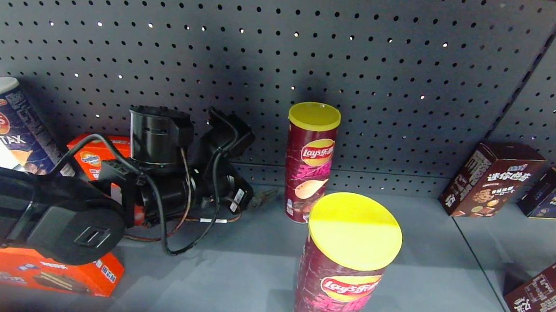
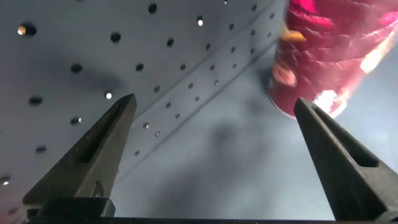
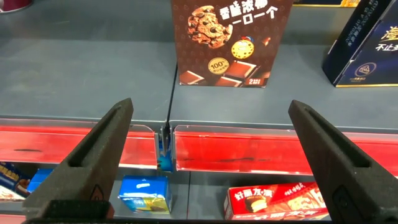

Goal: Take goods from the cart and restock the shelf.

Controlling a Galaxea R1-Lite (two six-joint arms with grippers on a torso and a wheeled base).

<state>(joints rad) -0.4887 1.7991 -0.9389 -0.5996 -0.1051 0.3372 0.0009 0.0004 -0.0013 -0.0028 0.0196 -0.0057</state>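
Nearest me, a maroon cylindrical chip can with a yellow plastic lid [image 1: 348,261] stands upright on the grey metal shelf [image 1: 232,274]. Its long axis is vertical and its foot is cut off at the picture's edge. Farther in on my left, my left claw [image 2: 214,102] hangs low over the shelf, spread wide and empty. It points at the base of a second maroon yellow-lidded can [image 1: 310,163], also upright, near the dark perforated back panel [image 1: 266,39]. From my wrist that can is blurred and its top is cut off. My right claw [image 3: 211,106] is spread wide and empty, facing a brown cookie box [image 3: 227,40] whose top is cut off.
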